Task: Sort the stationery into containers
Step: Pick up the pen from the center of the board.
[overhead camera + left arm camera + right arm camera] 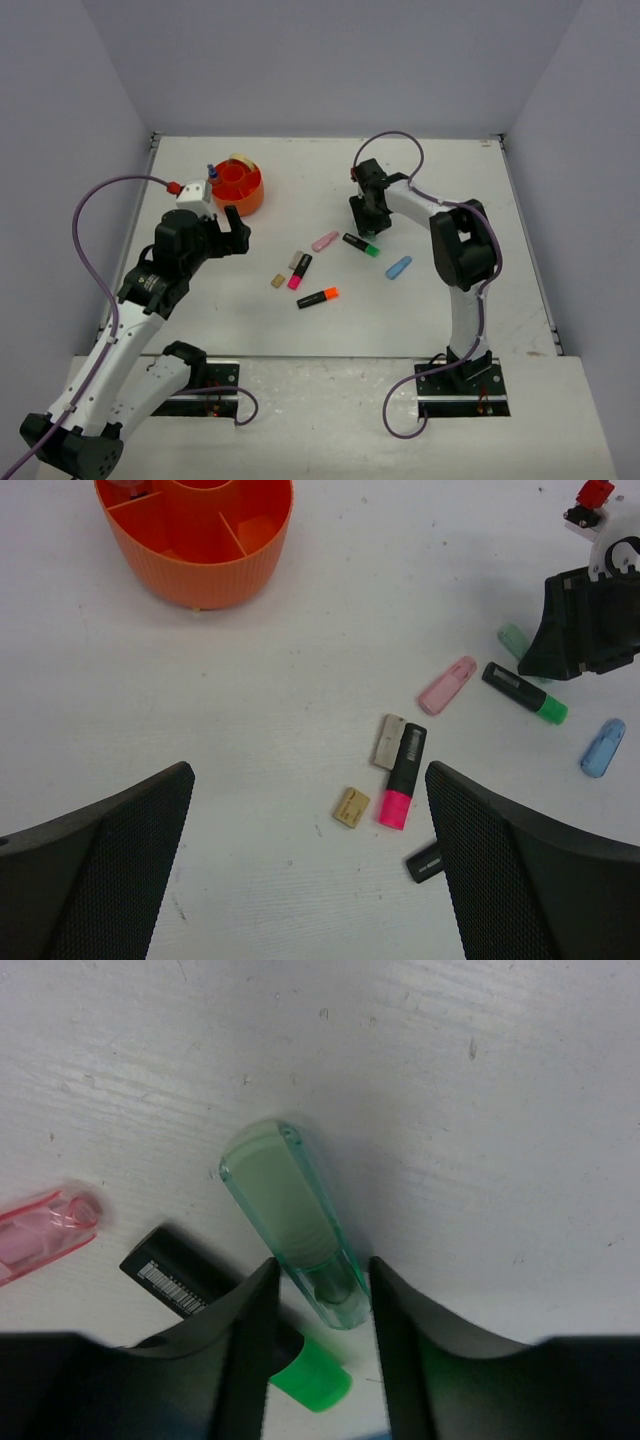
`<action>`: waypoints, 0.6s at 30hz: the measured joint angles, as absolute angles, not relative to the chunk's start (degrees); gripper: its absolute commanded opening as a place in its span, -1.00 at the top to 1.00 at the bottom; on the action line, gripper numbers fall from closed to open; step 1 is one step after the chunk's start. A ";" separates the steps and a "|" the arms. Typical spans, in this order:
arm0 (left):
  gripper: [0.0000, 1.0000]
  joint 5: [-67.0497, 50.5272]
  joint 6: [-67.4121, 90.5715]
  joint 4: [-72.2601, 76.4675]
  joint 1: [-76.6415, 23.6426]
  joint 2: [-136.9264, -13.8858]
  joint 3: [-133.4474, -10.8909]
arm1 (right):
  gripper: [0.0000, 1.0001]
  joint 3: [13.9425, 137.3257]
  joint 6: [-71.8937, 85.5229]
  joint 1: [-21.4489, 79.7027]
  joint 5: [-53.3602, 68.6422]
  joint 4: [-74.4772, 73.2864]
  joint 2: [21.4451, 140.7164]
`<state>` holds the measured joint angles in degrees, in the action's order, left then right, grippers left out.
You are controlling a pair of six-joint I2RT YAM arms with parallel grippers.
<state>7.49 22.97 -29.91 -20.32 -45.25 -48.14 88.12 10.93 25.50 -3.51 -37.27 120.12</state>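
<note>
The right claw sat low over the desk right of the frame's centre in the top view. In its wrist view its fingers were parted only narrowly, one on each side of the lower end of the mint piece. The piece lay flat and slanted, its right edge at or against the right finger, with a sliver of gap at the left one. Just left of it lay the green-ended highlighter, and the pink piece was at the left edge.

The left claw hung above the desk, spread wide and holding nothing. The pink-ended highlighter and a tan block showed on the desk between its fingers. The orange tub stood at the upper left of the top view. The orange-ended highlighter and the blue piece lay loose near the centre.
</note>
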 measured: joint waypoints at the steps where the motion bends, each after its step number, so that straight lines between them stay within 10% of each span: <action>1: -1.00 7.49 22.91 -29.91 -20.32 -45.25 -48.14 | 0.41 88.26 10.80 25.47 -3.40 -37.44 120.22; 8: -1.00 6.13 22.98 -29.73 -20.32 -45.74 -48.49 | 0.96 89.14 10.21 25.19 -2.09 -38.58 120.64; 18: -1.00 -6.41 32.21 -18.82 -20.32 -55.19 -50.16 | 1.00 84.07 11.67 26.93 -5.90 -35.94 108.87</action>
